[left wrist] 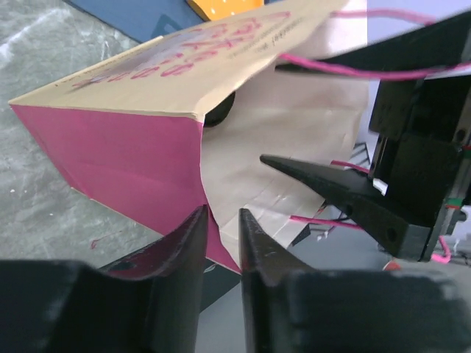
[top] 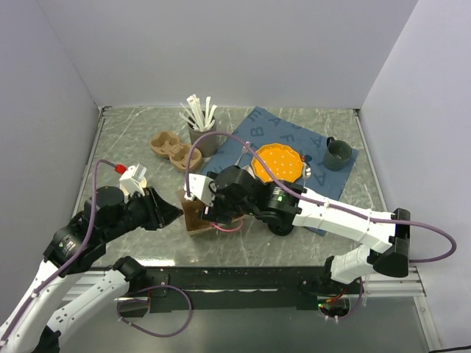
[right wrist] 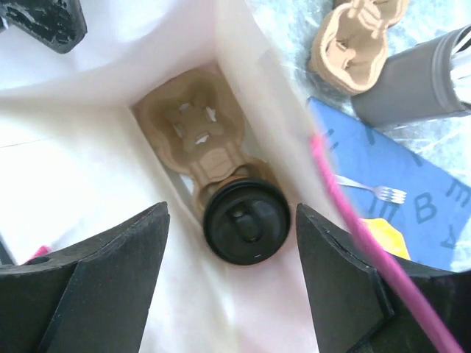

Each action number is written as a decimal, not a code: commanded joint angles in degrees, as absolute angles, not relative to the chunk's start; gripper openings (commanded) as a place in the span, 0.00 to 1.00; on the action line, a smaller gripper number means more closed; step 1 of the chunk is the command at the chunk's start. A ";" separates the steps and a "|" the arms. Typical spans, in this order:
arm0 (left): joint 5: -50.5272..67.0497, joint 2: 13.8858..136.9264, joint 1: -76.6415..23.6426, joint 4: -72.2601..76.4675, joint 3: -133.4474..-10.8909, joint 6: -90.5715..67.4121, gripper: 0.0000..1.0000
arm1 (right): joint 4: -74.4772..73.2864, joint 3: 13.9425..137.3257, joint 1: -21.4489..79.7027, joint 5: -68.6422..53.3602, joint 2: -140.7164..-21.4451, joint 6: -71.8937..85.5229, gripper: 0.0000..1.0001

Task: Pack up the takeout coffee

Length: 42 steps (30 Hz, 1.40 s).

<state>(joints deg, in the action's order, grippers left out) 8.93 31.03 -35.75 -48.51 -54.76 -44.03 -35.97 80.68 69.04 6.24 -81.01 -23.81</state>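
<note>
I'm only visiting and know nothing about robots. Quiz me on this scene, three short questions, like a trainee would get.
1. Where is the takeout coffee? A) lifted in mid-air B) seated in the cardboard carrier inside the paper bag C) tipped over beside it
2. True or false: the carrier's other slot holds a cup too.
3. Fill in: the right arm's fingers stand ____ above the coffee.
Key: 1 B; 2 false; 3 open.

We see the left arm [top: 81, 239] and right arm [top: 346, 219] built of white links and black joints, with looping purple cables [top: 95, 193] and black wedge-shaped fingers [right wrist: 110, 287].
</note>
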 commanded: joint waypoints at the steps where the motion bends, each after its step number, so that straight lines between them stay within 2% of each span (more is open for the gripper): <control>1: 5.10 32.25 -36.04 -49.30 -58.09 -47.28 0.35 | -34.90 81.65 69.08 3.96 -78.84 -19.43 0.72; 3: 3.87 32.60 -36.04 -49.13 -59.23 -47.20 0.44 | -35.33 82.26 69.08 3.69 -78.75 -17.59 0.71; 4: 3.69 32.96 -36.04 -48.96 -59.67 -46.94 0.53 | -35.59 83.14 69.08 3.60 -78.66 -17.06 0.70; 7: 1.41 34.09 -36.04 -48.60 -62.04 -45.53 0.63 | -37.00 85.42 68.91 3.95 -79.01 -14.77 0.69; 10: 0.18 35.68 -36.04 -49.04 -64.94 -43.16 0.68 | -39.19 88.14 68.12 5.18 -80.59 -11.26 0.71; 16: -4.74 37.35 -36.04 -49.04 -68.03 -40.08 0.71 | -42.71 91.84 66.89 0.27 -84.37 -9.93 0.70; 24: -10.28 37.27 -36.04 -45.71 -67.94 -38.41 0.79 | -45.00 98.77 64.08 -6.15 -87.36 -9.84 0.60; 30: -13.53 37.35 -36.04 -42.02 -67.41 -37.18 0.91 | -47.19 104.14 63.02 -6.33 -88.42 -7.82 0.65; 32: -14.41 37.27 -36.04 -40.88 -67.15 -36.65 0.99 | -47.90 105.02 62.75 -5.19 -88.59 -6.60 0.64; 42: -19.07 39.46 -36.04 -41.57 -68.73 -38.15 0.97 | -48.34 107.41 60.39 -4.65 -88.94 -1.41 0.56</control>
<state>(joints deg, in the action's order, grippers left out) -16.60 37.80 -35.83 -43.92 -66.70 -38.57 -49.10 105.47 62.17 -4.58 -89.14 -4.40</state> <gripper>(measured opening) 0.969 0.568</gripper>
